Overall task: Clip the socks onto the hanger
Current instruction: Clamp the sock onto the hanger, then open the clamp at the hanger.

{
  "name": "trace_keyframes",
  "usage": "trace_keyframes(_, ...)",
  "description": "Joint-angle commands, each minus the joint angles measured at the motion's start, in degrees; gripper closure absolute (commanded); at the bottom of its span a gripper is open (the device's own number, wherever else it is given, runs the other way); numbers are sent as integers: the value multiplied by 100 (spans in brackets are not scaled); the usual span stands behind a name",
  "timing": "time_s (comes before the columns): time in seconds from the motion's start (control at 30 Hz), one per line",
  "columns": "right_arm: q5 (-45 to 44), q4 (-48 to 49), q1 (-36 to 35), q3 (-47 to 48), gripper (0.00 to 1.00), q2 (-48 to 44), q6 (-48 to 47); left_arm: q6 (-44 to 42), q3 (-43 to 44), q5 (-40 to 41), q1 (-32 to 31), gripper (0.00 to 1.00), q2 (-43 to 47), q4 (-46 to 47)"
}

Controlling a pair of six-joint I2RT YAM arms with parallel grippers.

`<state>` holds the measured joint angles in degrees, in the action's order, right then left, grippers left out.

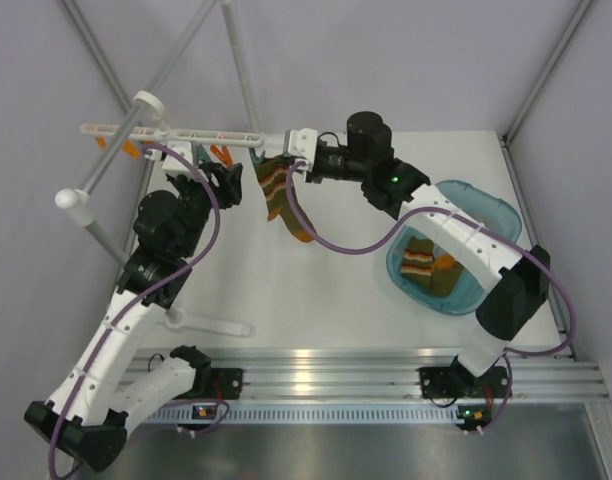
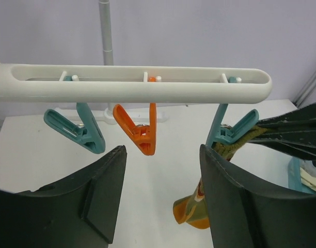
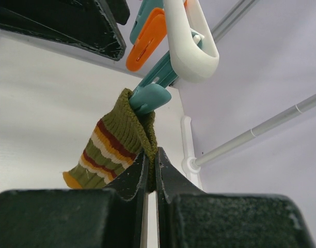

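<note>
The white hanger (image 2: 132,88) hangs level with a teal clip (image 2: 78,129), an orange clip (image 2: 138,129) and another teal clip (image 2: 231,129). That last clip (image 3: 150,95) bites the cuff of an olive sock (image 3: 114,147) with red, cream and orange stripes, which dangles below (image 1: 283,200). My right gripper (image 3: 152,155) is shut on the same cuff, just under the clip. My left gripper (image 2: 163,155) is open and holds nothing, its tips just below and either side of the orange clip. More socks (image 1: 426,265) lie in the blue basin (image 1: 486,215).
Two thick grey-white poles with round end caps (image 1: 146,100) (image 1: 71,200) carry the hanger at the back left. A white stand foot (image 1: 211,323) lies on the table near the left arm. A metal rail (image 1: 366,370) runs along the near edge.
</note>
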<state>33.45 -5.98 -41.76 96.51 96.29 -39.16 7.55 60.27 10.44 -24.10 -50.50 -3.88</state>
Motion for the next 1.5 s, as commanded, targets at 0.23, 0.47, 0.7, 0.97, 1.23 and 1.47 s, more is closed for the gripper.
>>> trace_keyframes(0.23, 170, 220, 45, 325, 100, -84, 171, -26, 204, 512, -7, 36, -267, 967)
trace_keyframes(0.47, 197, 229, 45, 263, 100, -137, 207, 1, 319, 469, -7, 33, -399, 1204)
trace_keyframes(0.7, 223, 316, 45, 140, 100, -225, 242, -131, 327, 240, 37, 41, -566, 1399)
trace_keyframes(0.97, 293, 369, 106, 79, 100, -251, 294, -78, 354, 134, 89, 61, -689, 1460)
trace_keyframes(1.23, 267, 475, 273, 96, 100, -137, 373, -114, 363, 99, 116, 88, -575, 1215)
trace_keyframes(1.47, 293, 554, 388, 175, 100, 74, 418, -52, 327, -33, 116, 100, -487, 995)
